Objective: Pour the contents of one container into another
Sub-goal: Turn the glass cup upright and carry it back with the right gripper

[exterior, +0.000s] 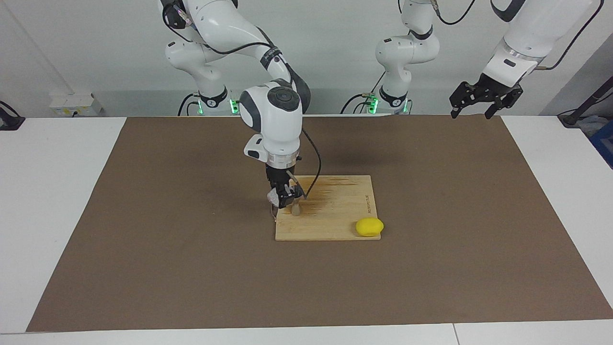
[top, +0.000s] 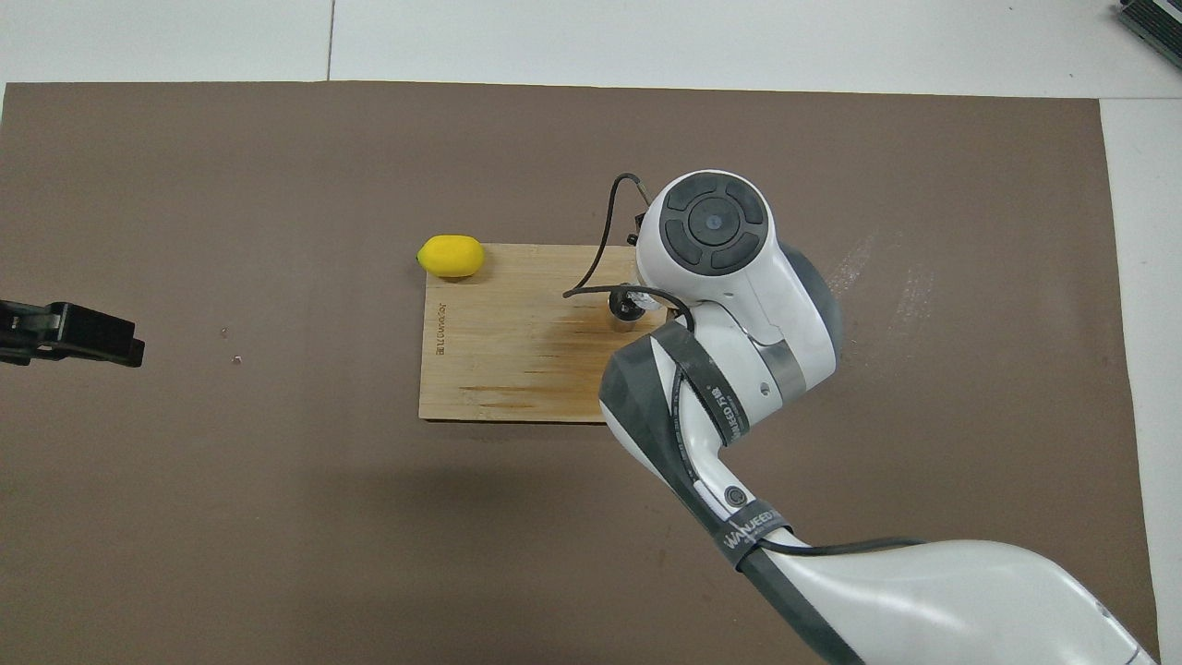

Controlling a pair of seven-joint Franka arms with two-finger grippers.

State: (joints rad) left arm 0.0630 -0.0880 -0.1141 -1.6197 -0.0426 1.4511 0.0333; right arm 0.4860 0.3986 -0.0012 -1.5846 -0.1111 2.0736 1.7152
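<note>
Right pincer low over the wooden board at its right-arm end, clamped on the clear cup, which is tilted beside the metal jigger. Jigger stands upright on the board, just under the pincer tips; in the overhead view most of its dark mouth and part of its side show beside the right arm's wrist, and the cup is mostly hidden there. Cannot tell whether anything is flowing from cup to jigger.

Left pincer hangs in the air above the left-arm end of the brown mat, fingers apart, holding nothing; that arm waits. In the overhead view just its black tip shows at the edge.

Lemon sits at the board's corner farthest from the robots, toward the left arm's end, partly on the board, partly overhanging the mat. White counter carries the mat.

Writing: small lettering burnt along the board's edge at the left-arm end, too small to read for sure. Black strap on the right arm has white print, looks like "WANJEED", not certain. Darker stained patch on the board nearer the robots.
</note>
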